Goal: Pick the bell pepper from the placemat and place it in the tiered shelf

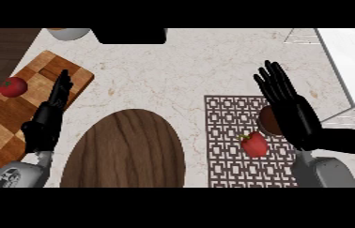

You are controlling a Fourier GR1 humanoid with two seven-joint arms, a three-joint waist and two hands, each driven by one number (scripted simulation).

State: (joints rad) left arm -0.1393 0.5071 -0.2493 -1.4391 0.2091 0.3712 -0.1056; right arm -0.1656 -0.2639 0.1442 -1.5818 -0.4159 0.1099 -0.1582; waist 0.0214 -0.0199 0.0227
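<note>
A red bell pepper [255, 144] with a green stem lies on a patterned brown-and-white placemat [232, 168] at the lower right. My right hand [291, 107] hovers just right of and above the pepper, fingers straight and open, apart from it. A dark round object [267, 120] sits on the mat partly behind that hand. My left hand [50, 114] rests open at the left, fingers up, over the chopping board's edge. The tiered shelf shows only as a white frame [337, 58] at the right edge.
A checkered wooden chopping board [42, 77] with a tomato [12, 87] lies at the left. A dark oval wooden board [126, 152] fills the lower middle. A black object [130, 34] and a pale bowl [68, 33] sit at the far edge.
</note>
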